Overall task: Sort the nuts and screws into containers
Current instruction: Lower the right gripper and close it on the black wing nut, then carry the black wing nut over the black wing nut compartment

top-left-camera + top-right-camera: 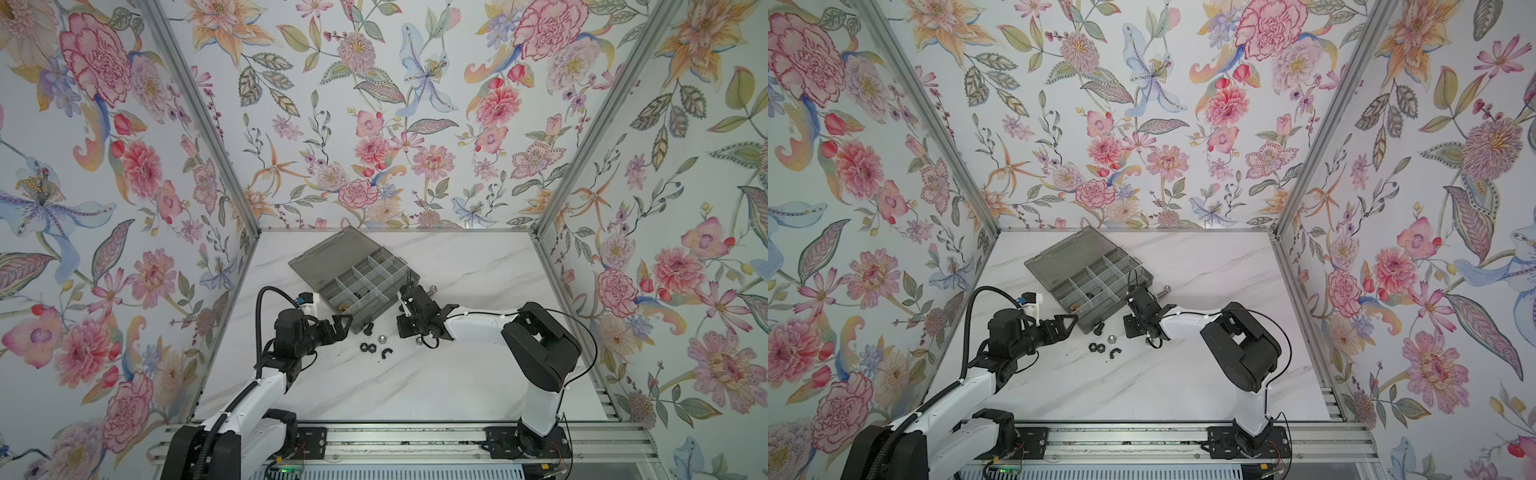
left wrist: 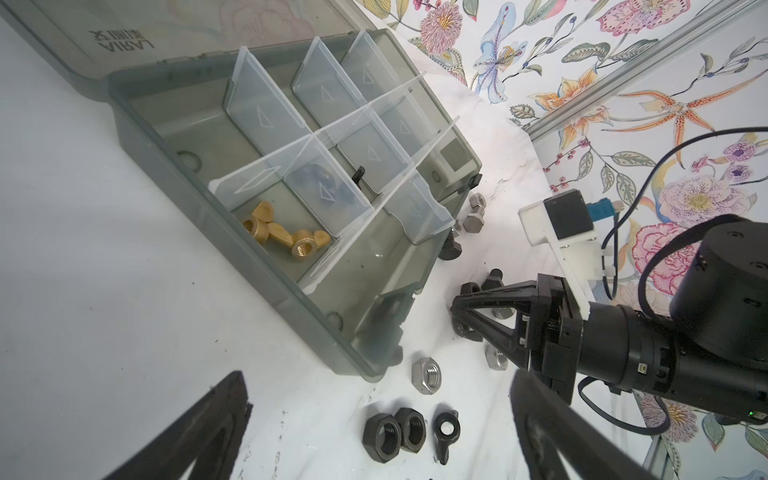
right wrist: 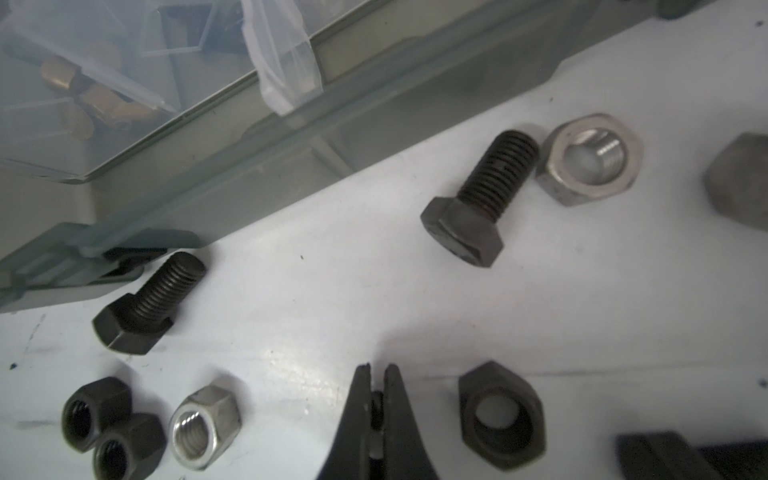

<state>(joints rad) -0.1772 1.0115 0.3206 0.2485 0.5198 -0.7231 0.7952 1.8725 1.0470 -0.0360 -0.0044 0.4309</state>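
Three black bolts lie on the white marbled counter (image 1: 457,374), all matt and dark with threaded shanks and hex heads. One black bolt (image 3: 145,303) is just beside the latch corner of the organizer box (image 3: 249,174). Another black bolt (image 3: 469,199) has its shank tip touching a silver nut (image 3: 590,160). A second silver nut (image 3: 205,426), bright and six-sided, sits just beside a touching pair of black nuts (image 3: 95,411). A third black nut (image 3: 500,415) lies near the right gripper (image 3: 376,390), whose fingers are pressed together; whether anything is pinched between them cannot be told. A black winged piece (image 2: 445,430) rests beside the black pair. The box is smoky-grey translucent plastic with its flat lid folded open, and clear dividers split it into small compartments. Two brass wing nuts (image 2: 276,230) lie together in a compartment at its near end, and dark pieces show blurred behind the next divider. The left gripper (image 1: 346,325) is spread wide at the box's near corner. In both top views the right arm hides some of the loose pieces.
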